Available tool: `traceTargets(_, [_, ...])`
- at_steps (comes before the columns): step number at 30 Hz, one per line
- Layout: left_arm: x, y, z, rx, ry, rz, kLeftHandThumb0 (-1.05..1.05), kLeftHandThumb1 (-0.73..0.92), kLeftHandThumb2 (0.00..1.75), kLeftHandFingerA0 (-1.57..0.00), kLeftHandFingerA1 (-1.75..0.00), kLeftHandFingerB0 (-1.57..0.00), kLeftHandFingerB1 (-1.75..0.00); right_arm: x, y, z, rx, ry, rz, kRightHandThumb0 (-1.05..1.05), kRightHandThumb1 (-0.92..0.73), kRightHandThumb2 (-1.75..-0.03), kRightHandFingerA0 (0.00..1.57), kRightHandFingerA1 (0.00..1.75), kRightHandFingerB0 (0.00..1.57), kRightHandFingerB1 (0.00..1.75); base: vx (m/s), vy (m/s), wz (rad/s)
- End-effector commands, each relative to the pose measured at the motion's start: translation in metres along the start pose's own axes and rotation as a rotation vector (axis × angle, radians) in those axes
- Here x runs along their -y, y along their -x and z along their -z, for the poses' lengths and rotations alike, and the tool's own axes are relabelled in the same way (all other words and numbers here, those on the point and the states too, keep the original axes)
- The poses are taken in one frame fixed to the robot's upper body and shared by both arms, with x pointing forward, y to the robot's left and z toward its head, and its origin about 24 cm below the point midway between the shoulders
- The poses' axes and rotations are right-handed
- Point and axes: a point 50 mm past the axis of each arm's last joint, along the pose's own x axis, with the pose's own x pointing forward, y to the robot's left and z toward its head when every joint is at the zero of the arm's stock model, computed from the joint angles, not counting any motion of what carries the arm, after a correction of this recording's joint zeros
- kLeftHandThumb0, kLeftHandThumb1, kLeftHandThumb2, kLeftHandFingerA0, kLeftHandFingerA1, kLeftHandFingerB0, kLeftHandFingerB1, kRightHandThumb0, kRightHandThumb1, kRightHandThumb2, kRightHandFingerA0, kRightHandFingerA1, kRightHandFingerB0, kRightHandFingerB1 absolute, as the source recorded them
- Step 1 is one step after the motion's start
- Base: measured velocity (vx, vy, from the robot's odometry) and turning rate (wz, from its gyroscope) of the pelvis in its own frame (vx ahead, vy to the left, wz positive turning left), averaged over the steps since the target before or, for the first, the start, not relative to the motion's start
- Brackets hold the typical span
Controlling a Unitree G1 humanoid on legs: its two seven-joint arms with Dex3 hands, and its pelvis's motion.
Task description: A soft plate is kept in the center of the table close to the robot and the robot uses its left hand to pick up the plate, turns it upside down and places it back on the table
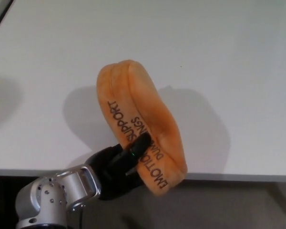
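The soft orange plate [140, 126] is held on edge above the bench's near edge, folded lengthwise. Black lettering is printed along its rim; "SUPPORT" can be read, the rest seemingly partly hidden.

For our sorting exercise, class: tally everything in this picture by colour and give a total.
Orange: 1, the soft plate
Black: 1, the left hand holding it
White: 1, the table
Total: 3

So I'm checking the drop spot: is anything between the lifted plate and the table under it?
Nothing. In the head view the plate, held on edge by the left hand, hangs over bare table, with only its shadow there.
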Motion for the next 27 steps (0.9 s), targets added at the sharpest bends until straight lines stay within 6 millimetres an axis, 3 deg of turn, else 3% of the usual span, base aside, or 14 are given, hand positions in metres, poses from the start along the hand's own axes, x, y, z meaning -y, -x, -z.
traceTargets(1, [-0.004, 0.003, -0.001, 0.007, 0.002, -0.04, -0.48, 0.53, 0.94, -1.26, -1.43, -0.92, -1.2, 0.005, 0.003, 0.002, -0.014, -0.01, 0.012, -0.69, -0.7, -1.03, 0.47, 0.6, 0.29, 0.48, 0.0, 0.0, 0.0])
traceTargets(6, [-0.005, 0.004, -0.001, 0.03, 0.043, -0.046, -0.47, 0.55, 0.95, -1.26, -1.42, -0.96, -1.21, 0.005, 0.004, 0.0, -0.015, 0.011, 0.001, -0.68, -0.71, -1.04, 0.45, 0.59, 0.27, 0.48, 0.0, 0.0, 0.0])
traceTargets(7, [-0.006, 0.005, -0.002, 0.046, 0.039, -0.056, -0.47, 0.54, 0.95, -1.27, -1.42, -0.96, -1.21, 0.005, 0.003, 0.0, -0.014, -0.002, 0.006, -0.67, -0.85, -0.66, 0.52, 0.48, 0.36, 0.32, 0.0, 0.0, 0.0])
traceTargets(8, [-0.006, 0.005, -0.003, 0.049, 0.041, -0.058, -0.47, 0.55, 0.96, -1.27, -1.42, -0.97, -1.21, 0.005, 0.003, 0.0, -0.014, -0.002, 0.007, -0.71, -0.72, -1.04, 0.46, 0.59, 0.28, 0.48, 0.0, 0.0, 0.0])
traceTargets(10, [-0.008, 0.007, -0.007, 0.051, 0.054, -0.057, -0.41, 0.71, 0.67, -0.97, -1.75, -0.82, -1.5, 0.004, 0.004, 0.001, -0.017, -0.002, 0.009, -0.66, -0.69, -1.04, 0.47, 0.6, 0.27, 0.48, 0.0, 0.0, 0.0])
traceTargets(13, [-0.012, 0.012, -0.014, 0.063, 0.068, -0.067, -0.41, 0.72, 0.62, -0.98, -1.75, -0.82, -1.54, 0.004, 0.003, 0.001, -0.015, 0.002, 0.011, -0.69, -0.71, -1.04, 0.47, 0.59, 0.29, 0.48, 0.0, 0.0, 0.0])
traceTargets(14, [-0.013, 0.014, -0.018, 0.071, 0.064, -0.071, -0.42, 0.74, 0.62, -0.99, -1.75, -0.82, -1.57, 0.005, 0.003, 0.001, -0.013, 0.004, 0.013, -0.66, -0.85, -0.66, 0.54, 0.49, 0.37, 0.32, 0.0, 0.0, 0.0])
traceTargets(15, [-0.014, 0.016, -0.022, 0.082, 0.051, -0.076, -0.41, 0.74, 0.62, -0.99, -1.75, -0.81, -1.58, 0.006, 0.002, 0.0, -0.014, 0.004, 0.015, -0.69, -0.71, -1.04, 0.47, 0.6, 0.29, 0.48, 0.0, 0.0, 0.0])
traceTargets(18, [-0.018, 0.022, -0.028, 0.101, 0.049, -0.094, -0.42, 0.73, 0.62, -0.99, -1.75, -0.8, -1.61, 0.005, 0.003, 0.002, -0.013, -0.002, 0.009, -0.69, -0.71, -1.04, 0.47, 0.6, 0.29, 0.48, 0.0, 0.0, 0.0])
traceTargets(19, [-0.019, 0.024, -0.03, 0.114, 0.043, -0.11, -0.42, 0.72, 0.62, -0.99, -1.75, -0.79, -1.61, 0.004, 0.004, 0.003, -0.017, -0.009, 0.01, -0.67, -0.84, -0.66, 0.53, 0.49, 0.37, 0.32, 0.0, 0.0, 0.0])
traceTargets(22, [-0.024, 0.03, -0.038, 0.141, 0.039, -0.133, -0.42, 0.73, 0.63, -0.98, -1.75, -0.76, -1.64, 0.004, 0.005, 0.004, -0.025, 0.002, 0.007, -0.7, -0.85, -0.66, 0.51, 0.49, 0.36, 0.33, 0.0, 0.0, 0.0])
traceTargets(24, [-0.026, 0.031, -0.041, 0.148, 0.021, -0.142, -0.43, 0.74, 0.64, -0.99, -1.75, -0.77, -1.65, 0.004, 0.005, 0.003, -0.027, 0.008, 0.006, -0.73, -0.73, -1.05, 0.46, 0.59, 0.28, 0.47, 0.0, 0.0, 0.0])
traceTargets(25, [-0.027, 0.032, -0.043, 0.16, 0.015, -0.165, -0.42, 0.73, 0.64, -0.99, -1.74, -0.79, -1.63, 0.003, 0.005, 0.003, -0.03, 0.006, 0.006, -0.67, -0.86, -0.66, 0.51, 0.47, 0.35, 0.32, 0.0, 0.0, 0.0])
traceTargets(27, [-0.028, 0.035, -0.048, 0.198, 0.03, -0.229, -0.43, 0.71, 0.67, -1.0, -1.6, -0.86, -1.44, 0.005, 0.005, 0.004, -0.026, 0.007, 0.007, -0.67, -0.86, -0.66, 0.52, 0.47, 0.35, 0.31, 0.0, 0.0, 0.0])
